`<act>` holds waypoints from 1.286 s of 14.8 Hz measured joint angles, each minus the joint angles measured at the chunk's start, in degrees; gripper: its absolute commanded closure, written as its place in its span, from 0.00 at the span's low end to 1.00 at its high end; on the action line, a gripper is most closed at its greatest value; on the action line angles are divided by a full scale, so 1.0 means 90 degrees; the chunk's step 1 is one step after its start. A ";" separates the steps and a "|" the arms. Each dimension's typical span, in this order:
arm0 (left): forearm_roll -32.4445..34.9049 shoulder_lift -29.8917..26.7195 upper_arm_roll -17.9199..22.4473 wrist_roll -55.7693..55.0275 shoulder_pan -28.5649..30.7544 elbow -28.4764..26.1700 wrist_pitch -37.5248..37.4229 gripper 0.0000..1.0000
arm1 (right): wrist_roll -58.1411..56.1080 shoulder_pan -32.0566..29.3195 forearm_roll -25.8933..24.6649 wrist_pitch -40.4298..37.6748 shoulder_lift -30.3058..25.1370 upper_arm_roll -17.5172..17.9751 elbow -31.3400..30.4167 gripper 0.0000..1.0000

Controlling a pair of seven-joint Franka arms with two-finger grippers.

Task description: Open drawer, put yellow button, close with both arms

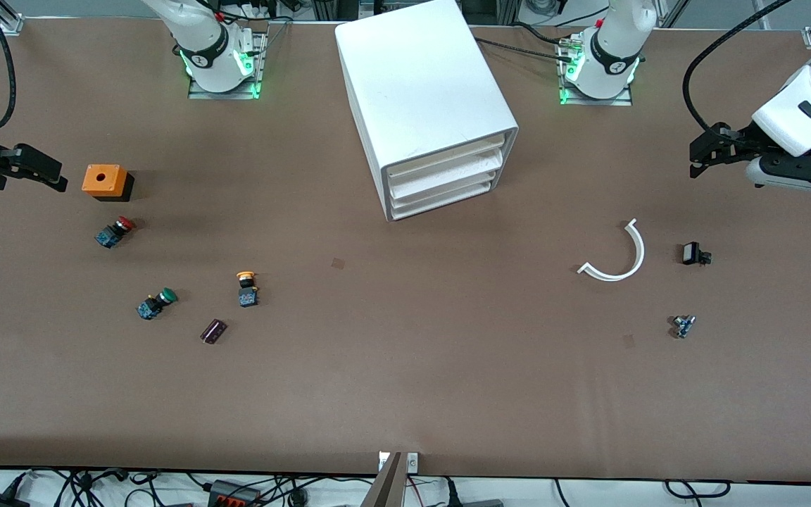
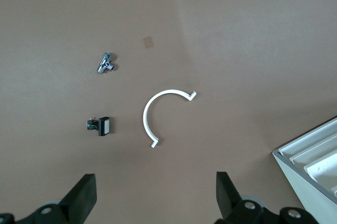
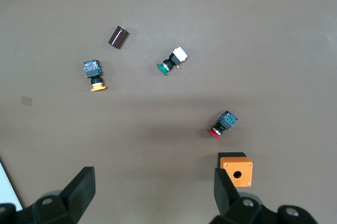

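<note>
The yellow button (image 1: pixel 247 289) lies on its side on the table (image 1: pixel 405 380), nearer the front camera than the cabinet (image 1: pixel 425 105) and toward the right arm's end. Its long axis runs roughly toward and away from that camera, the yellow cap on the end that faces the cabinet's row, the blue base on the end nearer the camera. Nothing touches it.

The drawer (image 1: pixel 448 158), uppermost of three in the cabinet, sits pushed in flush with the two below it; its inside is hidden.

Relative to the yellow button, the green button (image 1: pixel 157 303) and a dark cylinder (image 1: pixel 212 331) lie near it, the red button (image 1: pixel 115 232) and an orange box (image 1: pixel 104 182) farther off toward the right arm's end.

The right gripper (image 3: pixel 152 192) hangs over the table by the orange box, fingers spread wide and holding nothing. The left gripper (image 2: pixel 155 195) waits over the left arm's end near a white curved piece (image 1: pixel 617 255), likewise released and empty.
</note>
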 measured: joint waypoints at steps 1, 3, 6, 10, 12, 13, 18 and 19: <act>0.0000 0.0000 0.0000 0.0000 0.0000 0.0000 0.0000 0.00 | 0.0000 0.0000 0.0000 0.0000 0.0000 0.0000 0.0000 0.00; 0.0000 0.0000 0.0000 0.0000 0.0000 0.0000 0.0000 0.00 | 0.0000 -0.0005 0.0000 -0.0002 0.0003 -0.0004 -0.0001 0.00; 0.0000 0.0000 0.0000 0.0000 0.0000 0.0000 0.0000 0.00 | 0.0000 -0.0006 0.0000 -0.0002 0.0010 -0.0010 -0.0006 0.00; 0.0000 0.0000 0.0000 0.0000 0.0000 -0.0002 -0.0070 0.00 | 0.0000 -0.0006 0.0000 -0.0002 0.0031 -0.0010 -0.0022 0.00; -0.0001 0.0004 0.0000 0.0000 -0.0007 -0.0007 -0.0435 0.00 | 0.0000 -0.0005 0.0000 -0.0002 0.0033 -0.0010 -0.0022 0.00; -0.0009 0.0015 -0.0001 0.0000 -0.0023 -0.0016 -0.0758 0.00 | 0.0000 -0.0005 0.0000 -0.0001 0.0032 -0.0010 -0.0022 0.00; -0.0826 0.0416 -0.0047 0.0051 -0.0141 -0.0154 -0.1924 0.00 | -0.0003 -0.0002 0.0000 -0.0001 0.0032 -0.0008 -0.0022 0.00; -0.1106 0.0572 -0.0054 0.0143 -0.0145 -0.0170 -0.1965 0.00 | -0.0003 -0.0002 0.0000 -0.0003 0.0037 -0.0005 -0.0027 0.00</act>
